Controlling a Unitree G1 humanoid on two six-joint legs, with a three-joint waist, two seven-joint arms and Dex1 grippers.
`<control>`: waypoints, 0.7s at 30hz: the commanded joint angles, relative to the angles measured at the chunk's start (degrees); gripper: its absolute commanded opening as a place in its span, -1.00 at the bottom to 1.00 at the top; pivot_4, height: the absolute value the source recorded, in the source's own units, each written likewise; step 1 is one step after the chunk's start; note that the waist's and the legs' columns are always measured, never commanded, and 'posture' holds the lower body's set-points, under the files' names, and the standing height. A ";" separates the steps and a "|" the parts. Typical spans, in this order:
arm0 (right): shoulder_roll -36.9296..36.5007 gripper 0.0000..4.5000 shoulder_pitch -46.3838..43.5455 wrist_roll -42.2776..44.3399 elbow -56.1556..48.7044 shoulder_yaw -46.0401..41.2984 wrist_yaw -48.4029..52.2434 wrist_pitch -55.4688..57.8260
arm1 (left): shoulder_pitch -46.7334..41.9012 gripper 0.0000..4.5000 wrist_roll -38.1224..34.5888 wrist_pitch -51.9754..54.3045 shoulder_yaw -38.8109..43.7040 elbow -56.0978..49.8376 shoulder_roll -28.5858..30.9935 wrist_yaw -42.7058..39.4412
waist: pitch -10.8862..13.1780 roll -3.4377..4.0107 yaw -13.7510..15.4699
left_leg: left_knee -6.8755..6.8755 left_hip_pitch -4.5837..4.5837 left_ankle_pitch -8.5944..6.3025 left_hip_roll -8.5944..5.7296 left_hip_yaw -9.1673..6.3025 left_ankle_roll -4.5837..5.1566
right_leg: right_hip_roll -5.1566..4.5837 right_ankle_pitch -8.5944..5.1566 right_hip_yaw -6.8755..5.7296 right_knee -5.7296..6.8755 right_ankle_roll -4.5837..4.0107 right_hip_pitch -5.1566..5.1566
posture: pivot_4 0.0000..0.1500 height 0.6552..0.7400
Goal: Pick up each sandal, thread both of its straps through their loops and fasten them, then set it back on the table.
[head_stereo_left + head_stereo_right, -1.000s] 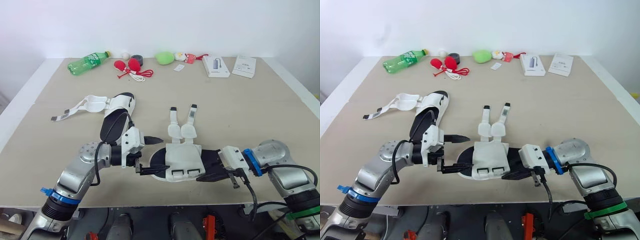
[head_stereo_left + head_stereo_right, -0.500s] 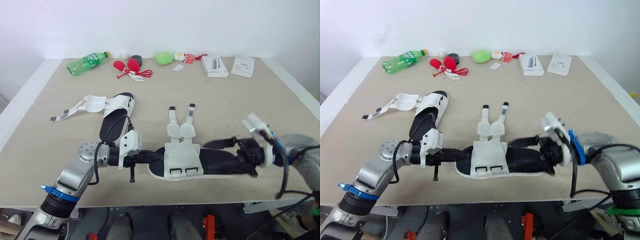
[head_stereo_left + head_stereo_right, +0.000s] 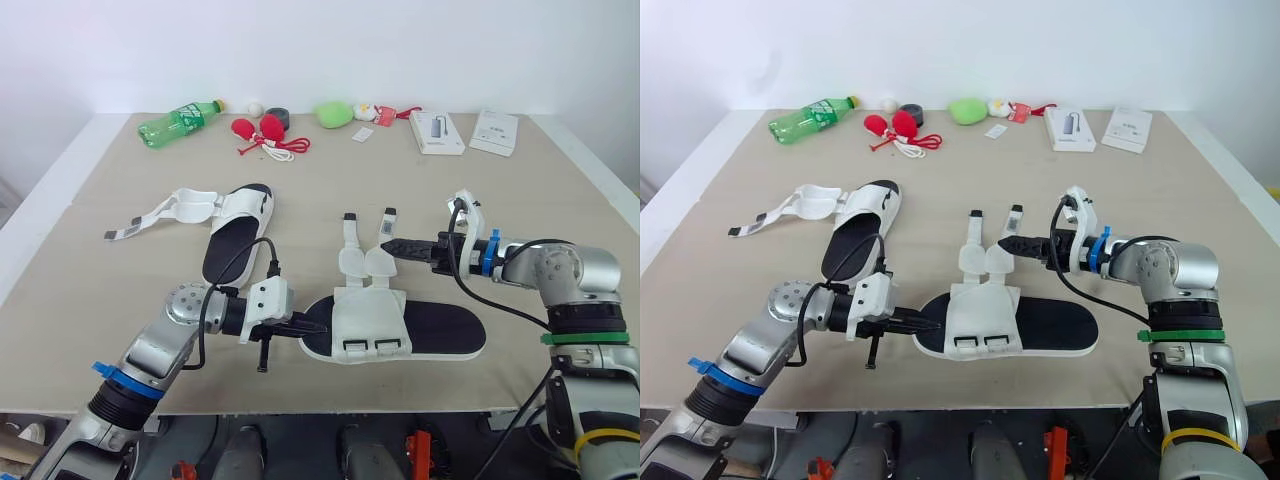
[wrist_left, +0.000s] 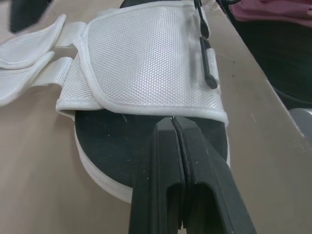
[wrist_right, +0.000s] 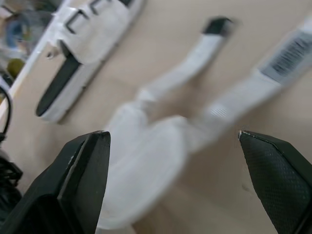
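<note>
Sandals were both on the table [image 3: 560, 190], neither fastened. The far-left sandal [image 3: 236, 226] lay untouched, its loose strap [image 3: 136, 223] trailing leftward.

To its near right, the left gripper [image 3: 316, 328] was pressed shut and empty. Its tips rested on the black footbed at the left end of the near sandal [image 3: 365, 320]; a second ago its fingers stood apart there. That sandal lay flat near the front edge, as it already had half a second earlier. Its two straps [image 3: 349, 238] lay unthreaded, pointing to the far side, well clear of the two loops [image 3: 362, 346] at the near edge of the upper.

Further right, the right gripper [image 3: 392, 244] had let go of the sole and moved farther, to just beside the right strap. Its fingers were spread wide and held nothing.

Judgement: the sandal had been set down, and threading had not begun. The right strap appeared the likely next target.

- **Upper:** white open mesh, curved, with a smooth bound edge.
- **Footbed:** matt black, on a white sole rim.
- **Straps:** flat white webbing with padded oval tabs and dark tips.
- **Loops:** thin, dark, rectangular.
</note>
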 commanded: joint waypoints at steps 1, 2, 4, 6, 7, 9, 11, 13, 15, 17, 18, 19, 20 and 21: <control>-0.02 1.00 -2.98 -2.34 2.65 0.25 0.35 -0.27 | -0.51 -0.99 0.43 -0.85 0.61 -0.83 0.18 0.58 | 0.00 0.00 -0.12 | 0.00 0.01 0.00 0.01 0.00 0.00 | 0.01 0.00 0.00 0.00 0.00 0.00 | 1.00 1.00; 0.11 1.00 -3.47 -3.04 3.59 0.74 0.66 -0.31 | -0.45 -0.99 0.54 -0.81 0.61 -0.92 0.12 0.72 | 0.00 0.01 -0.19 | 0.00 0.03 0.00 0.02 0.00 0.00 | 0.02 0.00 0.00 0.00 0.00 -0.01 | 1.00 1.00; 0.92 1.00 -4.54 -3.68 5.69 1.21 1.32 0.52 | -0.11 -0.99 0.59 -0.54 0.65 -1.45 0.10 0.98 | 0.00 0.01 -0.25 | 0.00 0.06 0.00 0.04 0.00 0.00 | 0.05 0.02 0.00 0.01 -0.01 0.00 | 1.00 1.00; 2.36 1.00 -5.76 -3.65 7.90 0.92 1.98 1.26 | 0.21 -0.99 0.58 -0.28 0.64 -2.02 0.13 1.20 | 0.00 0.01 -0.36 | 0.00 0.08 0.00 0.06 0.00 0.00 | 0.07 0.03 0.00 0.01 -0.01 0.01 | 1.00 1.00; 3.21 1.00 -6.48 -3.64 9.05 0.67 2.17 1.57 | 0.29 -0.99 0.59 -0.19 0.64 -2.20 0.16 1.30 | 0.00 0.01 -0.41 | 0.00 0.08 0.00 0.06 0.00 0.00 | 0.07 0.05 0.00 0.01 -0.02 0.01 | 1.00 1.00; 5.29 1.00 -8.24 -4.27 12.27 0.10 1.59 1.06 | 0.38 -0.99 0.55 -0.02 0.69 -2.46 0.22 1.58 | 0.00 0.01 -0.62 | 0.01 0.09 0.01 0.07 0.00 0.00 | 0.08 0.07 0.01 0.01 -0.01 0.02 | 1.00 1.00; 7.62 1.00 -10.57 -5.14 17.07 -1.38 0.00 -0.56 | 0.42 -0.99 0.46 0.12 0.76 -2.74 0.27 1.81 | 0.00 0.01 -0.73 | 0.01 0.10 0.01 0.08 0.00 0.00 | 0.09 0.09 0.01 0.01 -0.01 0.03 | 1.00 1.00; 9.52 1.00 -12.91 -5.77 22.15 -3.00 -1.29 -2.28 | 0.41 -0.99 0.38 0.27 0.90 -2.98 0.28 2.04 | 0.00 0.01 -0.92 | 0.01 0.10 0.01 0.09 0.00 0.00 | 0.10 0.10 0.01 0.02 -0.02 0.03 | 1.00 1.00; 10.77 1.00 -14.53 -6.86 26.03 -3.81 -2.12 -4.28 | 0.60 -0.99 0.26 0.34 1.04 -3.30 0.40 2.22 | 0.00 0.01 -1.20 | 0.01 0.10 0.01 0.09 0.00 0.01 | 0.10 0.10 0.01 0.02 -0.02 0.04 | 1.00 1.00; 11.97 1.00 -16.36 -7.84 30.67 -5.03 -3.15 -7.27 | 0.84 -0.99 0.08 0.53 1.11 -3.72 0.43 2.48 | 0.00 0.01 -1.34 | 0.01 0.10 0.01 0.08 0.00 0.01 | 0.10 0.10 0.01 0.02 -0.01 0.05 | 1.00 1.00; 12.40 1.00 -17.16 -8.26 32.59 -5.67 -3.61 -8.33 | 0.91 -0.99 0.01 0.62 1.12 -3.88 0.44 2.61 | 0.00 0.01 -1.40 | 0.01 0.10 0.01 0.08 0.00 0.01 | 0.10 0.10 0.01 0.02 -0.01 0.05 | 1.00 1.00; 12.80 1.00 -17.99 -8.65 34.79 -6.45 -4.28 -9.64 | 1.03 -0.99 -0.08 0.77 1.11 -4.09 0.38 2.78 | 0.00 0.01 -1.49 | 0.00 0.10 0.01 0.08 0.00 0.00 | 0.10 0.10 0.02 0.02 0.00 0.05 | 1.00 1.00; 13.06 1.00 -18.58 -9.16 36.76 -6.93 -4.73 -10.95 | 1.17 -0.99 -0.15 0.90 1.11 -4.30 0.29 2.97 | 0.00 0.01 -1.57 | 0.01 0.11 0.01 0.08 0.00 0.01 | 0.10 0.11 0.02 0.02 -0.01 0.06 | 1.00 1.00; 13.24 1.00 -19.00 -9.65 38.25 -7.26 -4.88 -12.04 | 1.33 -0.99 -0.20 0.98 1.13 -4.48 0.24 3.10 | 0.00 0.01 -1.59 | 0.00 0.11 0.01 0.08 0.00 0.01 | 0.11 0.12 0.02 0.02 0.00 0.06 | 1.00 1.00</control>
